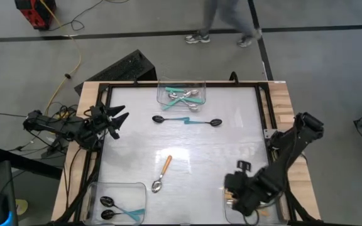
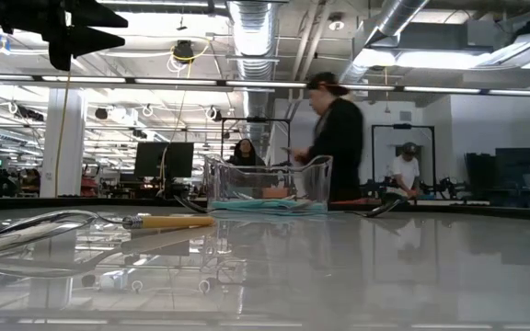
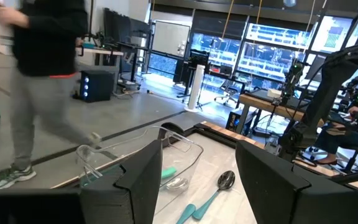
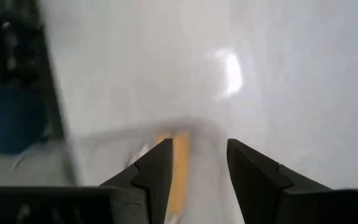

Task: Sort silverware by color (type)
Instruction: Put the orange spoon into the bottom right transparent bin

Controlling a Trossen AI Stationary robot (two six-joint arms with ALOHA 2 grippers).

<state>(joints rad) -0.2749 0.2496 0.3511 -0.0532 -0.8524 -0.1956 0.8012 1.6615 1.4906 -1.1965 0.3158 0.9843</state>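
Hovering over near-right bin (image 1: 280, 207), right gripper (image 4: 197, 165) w/ jaws spread, empty; left gripper (image 1: 119, 120) at bench (image 1: 231, 150) edge, jaws apart, empty.

We see a pale, glossy white table (image 1: 187, 150) with a light wood border and a black frame. Both arms are black. Just ahead of the left gripper (image 1: 119, 120) lie two black-bowled spoons with teal handles (image 1: 187, 120), end to end. Beyond them, a clear bin (image 1: 181, 93) holds silver-bowled spoons with teal handles (image 1: 186, 96). Between the two grippers lies one silver-bowled spoon with an orange handle (image 1: 162, 172). Beneath the right gripper (image 1: 241, 194), another clear bin (image 1: 228, 202) shows orange through its wall. A third clear bin (image 1: 115, 188), on the left arm's side, holds black-bowled, teal-handled spoons (image 1: 119, 208). The floor beyond is grey with black lines.
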